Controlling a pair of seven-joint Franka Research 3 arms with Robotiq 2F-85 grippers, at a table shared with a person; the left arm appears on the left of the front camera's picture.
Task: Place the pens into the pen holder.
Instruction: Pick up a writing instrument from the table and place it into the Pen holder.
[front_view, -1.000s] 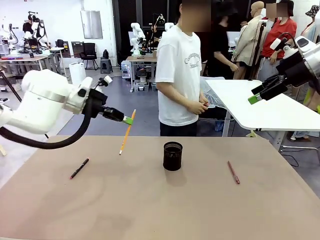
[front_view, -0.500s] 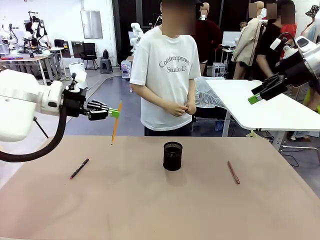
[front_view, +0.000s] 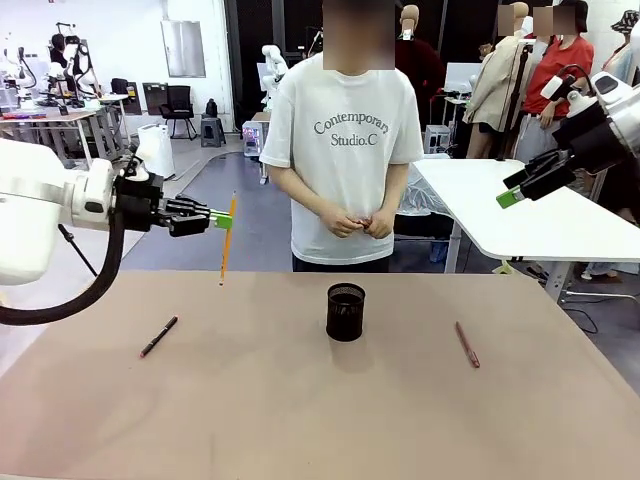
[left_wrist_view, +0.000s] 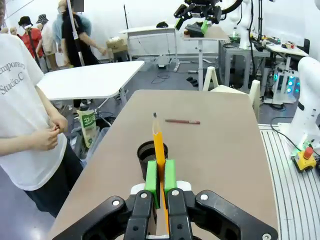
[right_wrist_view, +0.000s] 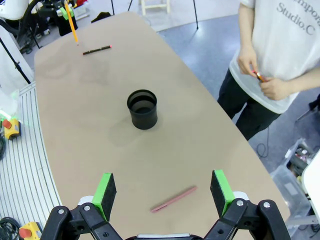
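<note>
My left gripper (front_view: 222, 220) is shut on the yellow-orange pencil (front_view: 227, 242), which hangs nearly upright above the table's far left. In the left wrist view the pencil (left_wrist_view: 159, 145) sticks out between the green pads (left_wrist_view: 151, 176), pointing up past the black mesh pen holder (left_wrist_view: 148, 152). The pen holder (front_view: 346, 312) stands at mid-table. The black pen with a red tip (front_view: 159, 336) lies at the left, the dark red pen (front_view: 467, 344) at the right. My right gripper (front_view: 510, 197) hangs open, high at the right, over the dark red pen (right_wrist_view: 173, 199).
A person in a white T-shirt (front_view: 345, 130) stands at the far edge behind the holder, hands (front_view: 352, 225) together at the waist. A white table (front_view: 520, 215) stands behind at the right. The brown tabletop (front_view: 300, 420) is bare toward me.
My left gripper has moved left and a little up with the pencil, which now hangs more upright. The person has stepped left to face me. The right arm is still.
</note>
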